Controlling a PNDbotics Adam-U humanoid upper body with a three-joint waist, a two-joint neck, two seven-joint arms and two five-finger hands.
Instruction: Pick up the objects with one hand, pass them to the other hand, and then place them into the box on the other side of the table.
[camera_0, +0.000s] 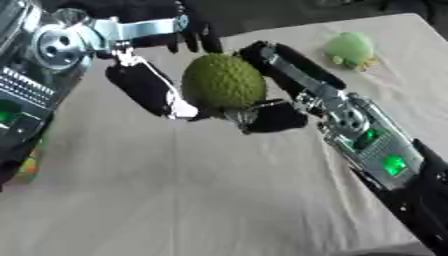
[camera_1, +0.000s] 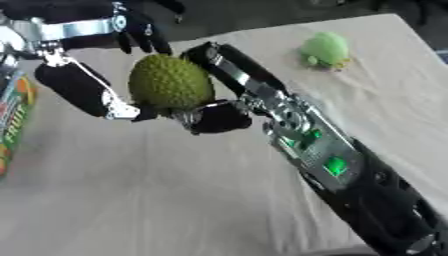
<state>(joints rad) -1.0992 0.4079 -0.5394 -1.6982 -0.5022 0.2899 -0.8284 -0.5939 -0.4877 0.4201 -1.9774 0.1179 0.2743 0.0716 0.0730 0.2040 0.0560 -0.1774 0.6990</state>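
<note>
**Bumpy green fruit held in the right hand above the table**

Your two hands meet over the middle of the cloth-covered table, with the fruit held by the right one. It is a round, knobbly green thing, raised off the cloth and upright.

Your right hand comes in from the lower right. Its long fingers run up behind the fruit's right side and its thumb curls under the bottom, so it has hold of the fruit. The fingertips are lost behind the fruit's top.

Your left hand comes in from the upper left. A thick black finger lies along the fruit's left side and shorter fingers stretch out above its top. They seem to touch it, but you cannot tell for sure, because the dark fingers merge with the dark background.

A pale green toy lies on the far right of the table, well apart from the hands; its shape is hard to make out.

At the left edge a colourful box is cut off by the frame.
</note>
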